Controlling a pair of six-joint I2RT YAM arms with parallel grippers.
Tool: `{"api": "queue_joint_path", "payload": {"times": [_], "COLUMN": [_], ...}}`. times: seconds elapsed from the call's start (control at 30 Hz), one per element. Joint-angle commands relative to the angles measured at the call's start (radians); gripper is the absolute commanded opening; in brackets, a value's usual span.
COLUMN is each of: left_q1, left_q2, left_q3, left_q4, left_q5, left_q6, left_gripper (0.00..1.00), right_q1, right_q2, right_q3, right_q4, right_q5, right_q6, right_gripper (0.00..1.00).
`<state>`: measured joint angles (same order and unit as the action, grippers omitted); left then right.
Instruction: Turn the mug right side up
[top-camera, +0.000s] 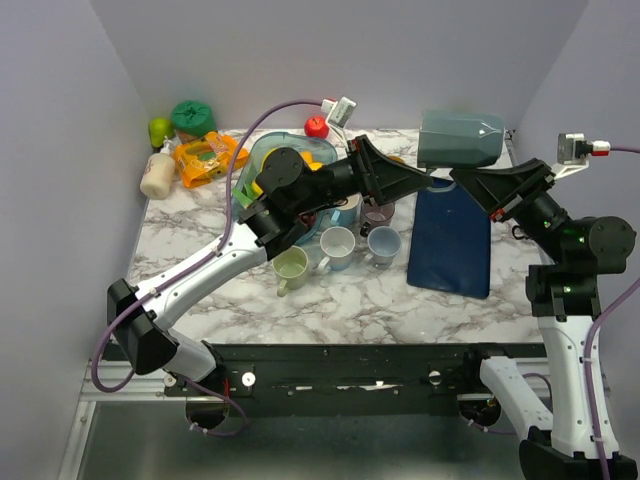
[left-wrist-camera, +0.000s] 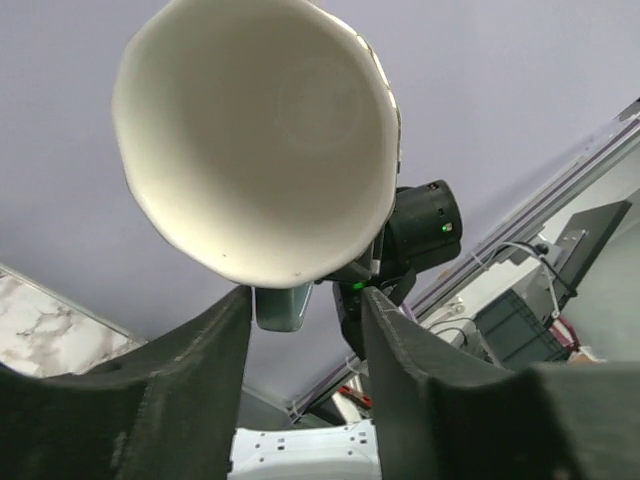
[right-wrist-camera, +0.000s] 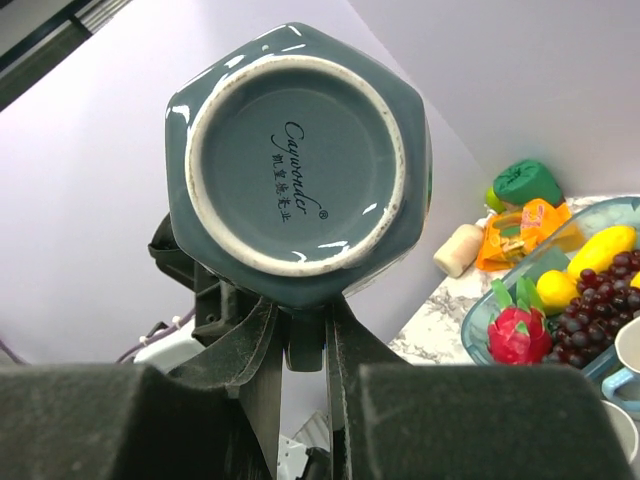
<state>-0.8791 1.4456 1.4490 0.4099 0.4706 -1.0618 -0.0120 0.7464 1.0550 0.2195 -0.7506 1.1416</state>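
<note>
The mug (top-camera: 460, 140) is teal-grey and hexagonal with a white inside, held on its side in the air above the table's back right. My right gripper (top-camera: 463, 180) is shut on its handle (right-wrist-camera: 306, 340) from below; the right wrist view shows the mug's base (right-wrist-camera: 297, 160). My left gripper (top-camera: 433, 181) is open just under the mug. In the left wrist view the white inside (left-wrist-camera: 255, 130) faces the camera, and the handle (left-wrist-camera: 283, 305) hangs between the spread fingers (left-wrist-camera: 200, 370), close to the left one.
A dark blue mat (top-camera: 450, 240) lies under the mug. A green cup (top-camera: 290, 266), two pale blue cups (top-camera: 337, 243) and a purple cup (top-camera: 378, 212) stand mid-table. A fruit bowl (top-camera: 262, 150), bottle (top-camera: 157, 172) and orange packet (top-camera: 205, 158) sit back left.
</note>
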Motion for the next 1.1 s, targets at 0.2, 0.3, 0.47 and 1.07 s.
{"api": "queue_joint_path", "payload": {"times": [0.2, 0.3, 0.47, 1.07], "left_q1": [-0.047, -0.057, -0.060, -0.063], "left_q2": [0.081, 0.117, 0.145, -0.085], "left_q3": [0.103, 0.135, 0.152, 0.065], "left_q4": [0.115, 0.122, 0.141, -0.394], "left_q5": [-0.069, -0.056, -0.059, -0.357], "left_q6": [-0.092, -0.113, -0.132, 0.417], "left_gripper": [0.43, 0.40, 0.23, 0.00], "right_q1": [0.009, 0.009, 0.010, 0.010], "right_q2": [-0.024, -0.022, -0.027, -0.050], "right_q3": [-0.035, -0.043, -0.052, 0.098], "right_q4": [0.169, 0.166, 0.138, -0.590], "right_q5": [-0.023, -0.032, -0.041, 0.155], "right_q6": [0.035, 0.027, 0.007, -0.448], "right_gripper": [0.01, 0.01, 0.01, 0.81]}}
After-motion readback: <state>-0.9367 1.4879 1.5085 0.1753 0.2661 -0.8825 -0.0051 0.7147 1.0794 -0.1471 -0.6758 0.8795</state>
